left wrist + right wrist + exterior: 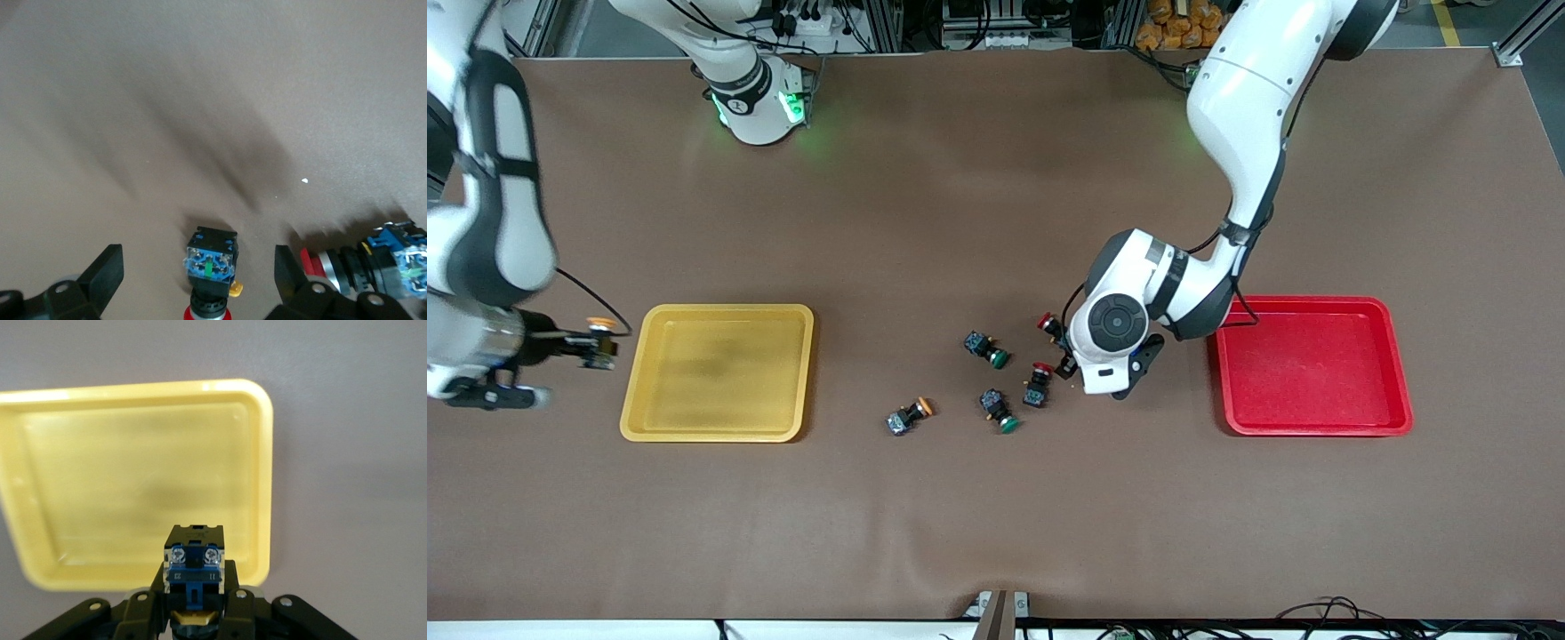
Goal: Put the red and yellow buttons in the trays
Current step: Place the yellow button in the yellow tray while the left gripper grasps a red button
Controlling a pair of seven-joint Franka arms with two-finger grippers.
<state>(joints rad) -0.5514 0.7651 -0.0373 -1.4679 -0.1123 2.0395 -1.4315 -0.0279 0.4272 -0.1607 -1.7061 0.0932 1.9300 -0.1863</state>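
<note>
Your table (pixel 996 498) carries two trays well apart: the yellow tray (pixel 718 372) toward the right arm's end and the red tray (pixel 1313 365) toward the left arm's end, neither with a button in it. The left arm reaches down from its base and bends at the wrist between the red tray and the loose buttons, so its left gripper (pixel 1064 348) sits low over the cluster with its jaws spread wide and nothing between them. In the left wrist view one red button (pixel 211 267) lies on the table between the two fingers (pixel 100 277), touching neither, blue end toward the camera and red cap toward the wrist; in the front view it is the one at (pixel 1038 384). A second red button (pixel 1049 325) lies just beside the gripper, nearer to the front camera, and shows at the edge of the left wrist view (pixel 373 263). The right arm hangs at its end of the table, and your right gripper (pixel 598 342) is clamped on a yellow button (pixel 193 570), held in the air just beside the yellow tray's outer edge, not yet over it. The other yellow button (pixel 909 415) lies on the table between the yellow tray and the cluster. Two green buttons (pixel 987 348) and (pixel 999 409) lie among them. The number 11 on the held yellow button can be read.
</note>
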